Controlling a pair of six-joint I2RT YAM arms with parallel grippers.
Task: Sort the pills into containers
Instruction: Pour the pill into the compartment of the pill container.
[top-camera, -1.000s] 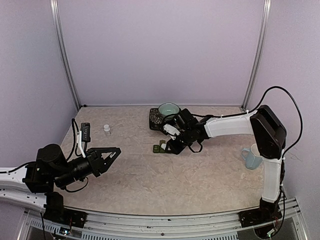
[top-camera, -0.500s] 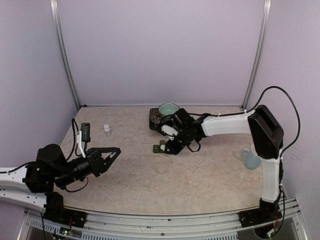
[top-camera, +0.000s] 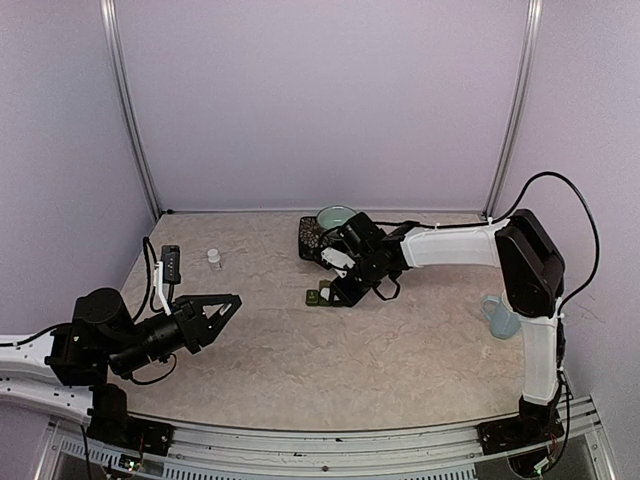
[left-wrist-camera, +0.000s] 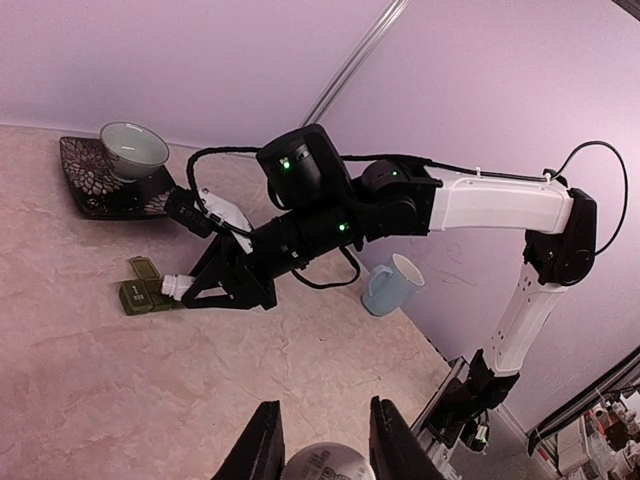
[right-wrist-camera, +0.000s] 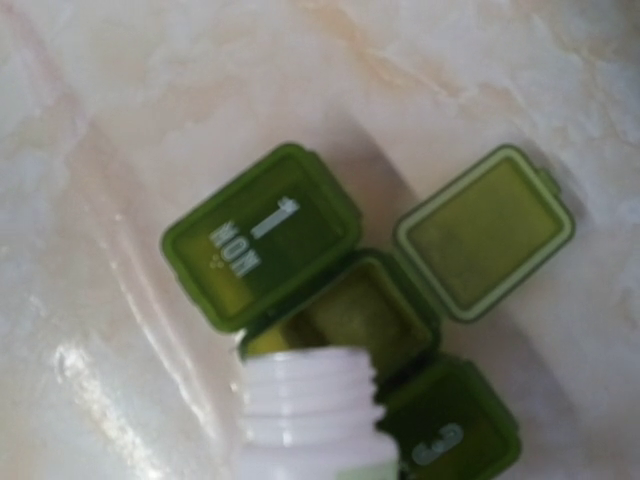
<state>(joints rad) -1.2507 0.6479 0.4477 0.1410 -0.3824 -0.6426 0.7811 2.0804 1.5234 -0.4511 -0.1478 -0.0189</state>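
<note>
Now right jaws grip a bottle (right-wrist-camera: 310, 425) over the containers (right-wrist-camera: 262, 238); left jaws pinch a cap (left-wrist-camera: 325, 467).

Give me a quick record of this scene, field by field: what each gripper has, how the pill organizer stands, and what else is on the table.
Right gripper: shut on white bottle, tipped, open mouth over the middle compartment
Left gripper: shut on round pale object, well away from the organizer
Containers: green strip of three; middle lid open, both end lids closed
Pills: none visible
Elsewhere: teal bowl on dark mat; pale blue mug; small white vial
</note>
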